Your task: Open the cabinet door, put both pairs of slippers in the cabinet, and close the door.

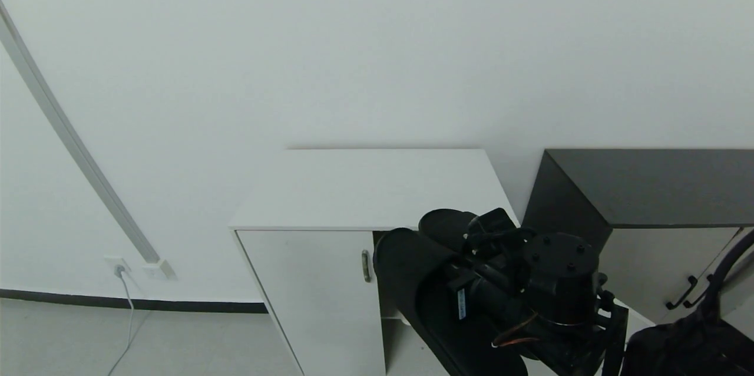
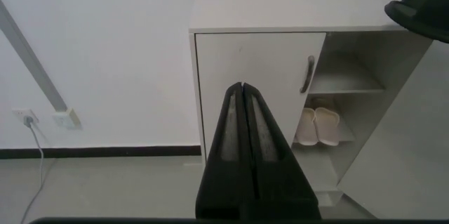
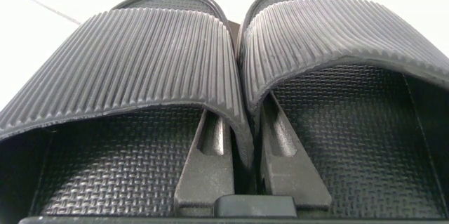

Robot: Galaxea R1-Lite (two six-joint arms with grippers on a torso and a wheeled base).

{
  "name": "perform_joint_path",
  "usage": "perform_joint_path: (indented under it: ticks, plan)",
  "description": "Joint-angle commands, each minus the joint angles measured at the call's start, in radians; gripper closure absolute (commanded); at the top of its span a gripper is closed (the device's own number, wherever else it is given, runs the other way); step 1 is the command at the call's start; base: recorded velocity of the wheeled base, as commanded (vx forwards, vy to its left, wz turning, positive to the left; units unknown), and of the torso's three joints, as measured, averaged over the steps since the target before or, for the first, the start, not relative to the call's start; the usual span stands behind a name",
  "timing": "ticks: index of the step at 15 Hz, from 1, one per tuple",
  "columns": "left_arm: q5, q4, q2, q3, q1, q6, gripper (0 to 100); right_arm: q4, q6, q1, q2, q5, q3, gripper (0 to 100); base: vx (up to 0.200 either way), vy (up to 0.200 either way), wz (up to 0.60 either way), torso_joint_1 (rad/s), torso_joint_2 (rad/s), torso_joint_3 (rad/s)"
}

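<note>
**Right gripper** (image 3: 245, 159): clenched on the black slippers (image 3: 140, 62). One finger (image 3: 207, 161) lies inside each slipper under the ribbed strap, and the two fingers pinch the adjoining inner walls between them. The pair sits side by side, straps and footbeds towards the wrist camera.

**Black slippers, position:** in the head view the pair (image 1: 412, 270) hangs on the right arm (image 1: 559, 282) in front of the cabinet (image 1: 365, 187), level with its top edge and before its open right half. The slippers are outside the cabinet, not yet on a shelf. In the left wrist view one toe (image 2: 423, 10) shows near the cabinet's upper right corner.

**Left gripper** (image 2: 243, 140): closed, fingers pressed flat together, grasping nothing. It faces the cabinet front from a distance, well apart from the door.

**Cabinet:** white, standing against the wall.
- Left door (image 2: 252, 62) – closed, with a metal handle (image 2: 308, 74) at its inner edge.
- Right half – open, with a shelf (image 2: 347, 83) visible inside.
- Pale slippers (image 2: 317, 126) – one pair, side by side on a lower shelf inside the open half.

**Surroundings:** a dark cabinet (image 1: 648, 187) stands to the right of the white one. On the wall to the left are a socket (image 1: 119, 267) with a cable (image 1: 129, 317) plugged in, and a slanted strip of trunking (image 1: 65, 128).
</note>
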Motion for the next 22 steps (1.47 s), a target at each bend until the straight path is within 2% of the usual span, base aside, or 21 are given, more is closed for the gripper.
perform_joint_path:
  ticks: [1, 4, 10, 22]
  plan:
    - [-0.001, 0.000, 0.001, 0.000, 0.000, 0.000, 100, -0.001, 0.001, 0.001, 0.004, 0.000, 0.009, 100, 0.000, 0.000, 0.00, 0.000, 0.00, 0.000]
    - [-0.001, 0.000, 0.001, 0.000, 0.000, 0.000, 100, -0.062, -0.005, 0.021, 0.001, -0.001, 0.034, 100, 0.000, 0.000, 0.00, 0.000, 0.00, 0.000]
    - [-0.001, 0.000, 0.001, 0.000, 0.000, 0.000, 100, -0.067, -0.007, 0.034, 0.004, -0.001, 0.049, 100, 0.000, 0.000, 0.00, -0.149, 0.33, 0.185]
    - [-0.001, 0.000, 0.001, 0.000, 0.000, -0.001, 100, -0.068, -0.005, 0.044, 0.005, 0.000, 0.051, 100, 0.000, 0.000, 0.00, -0.206, 0.49, 0.276]
